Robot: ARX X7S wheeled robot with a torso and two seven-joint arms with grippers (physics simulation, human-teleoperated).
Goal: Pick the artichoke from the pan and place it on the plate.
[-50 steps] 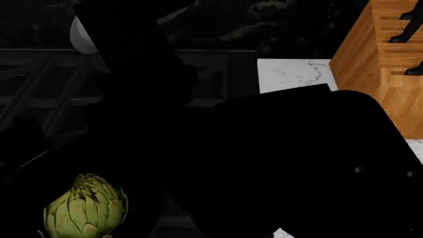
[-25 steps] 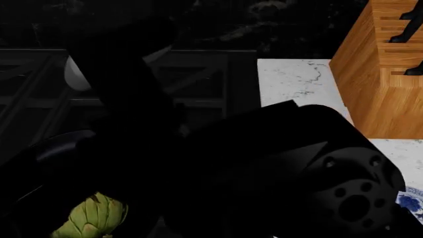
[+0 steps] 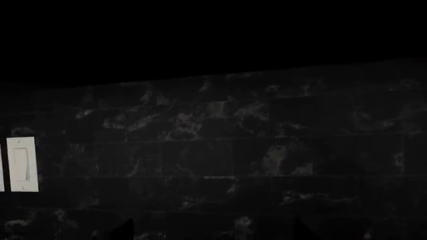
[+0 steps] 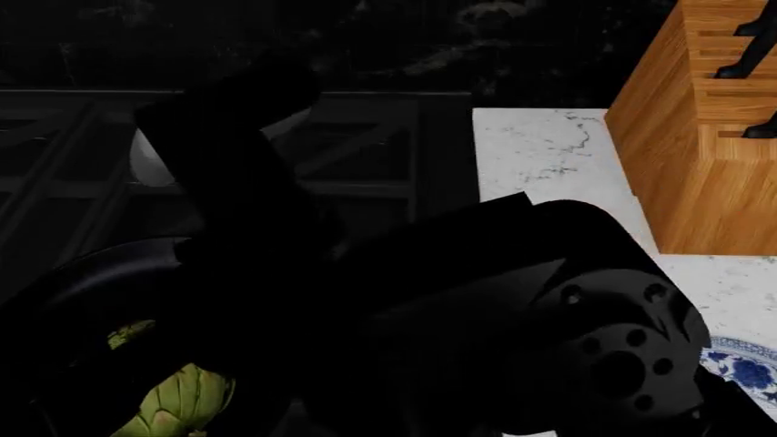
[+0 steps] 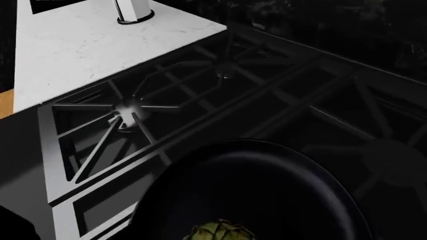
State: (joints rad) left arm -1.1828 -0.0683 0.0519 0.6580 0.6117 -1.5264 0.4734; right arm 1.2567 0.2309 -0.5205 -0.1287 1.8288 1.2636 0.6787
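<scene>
- While the artichoke [image 4: 180,406] lay in the black pan [image 5: 280,185] on the stove grate [image 5: 200,100], dark arm links hid most of it in the head view.
- The left claw's fingertips were visible, wide apart; the right claw's jaw opening and grasp could not be determined.
- The blue-rimmed plate [image 4: 743,364] sat on the marble counter [image 4: 547,146], beside the wooden knife block [image 4: 716,137].
- The left wrist camera faced dark tile and a white wall switch [image 3: 21,164].
</scene>
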